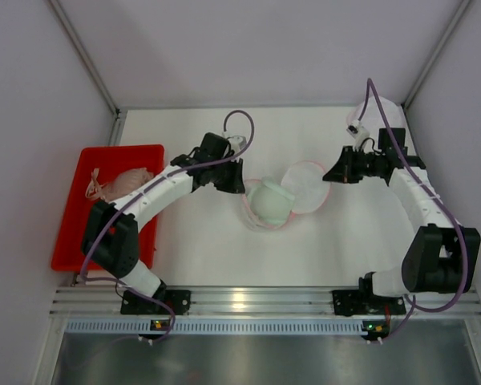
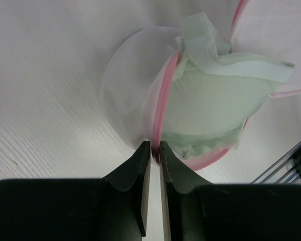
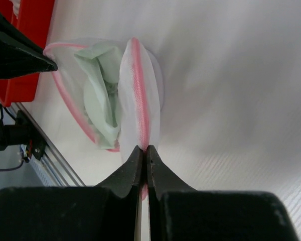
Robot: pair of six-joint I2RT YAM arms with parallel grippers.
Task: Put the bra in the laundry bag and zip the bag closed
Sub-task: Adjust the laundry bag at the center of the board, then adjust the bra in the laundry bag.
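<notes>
The laundry bag (image 1: 309, 186) is a round white mesh clamshell with a pink zipper rim, lying open mid-table. A pale green bra (image 1: 268, 200) fills its left half and bulges above the rim (image 2: 163, 100). My left gripper (image 1: 239, 183) is at the bag's left edge, its jaws (image 2: 155, 149) closed to a thin slit with the pink rim pinched at their tips. My right gripper (image 1: 330, 174) is shut on the pink edge of the raised lid half (image 3: 140, 90), fingertips (image 3: 144, 149) pressed together. In the right wrist view the bra (image 3: 103, 95) shows behind the lid.
A red tray (image 1: 76, 233) sits at the table's left with a pinkish garment (image 1: 124, 183) in it. An aluminium rail (image 1: 240, 301) runs along the near edge. White walls close in the back and sides.
</notes>
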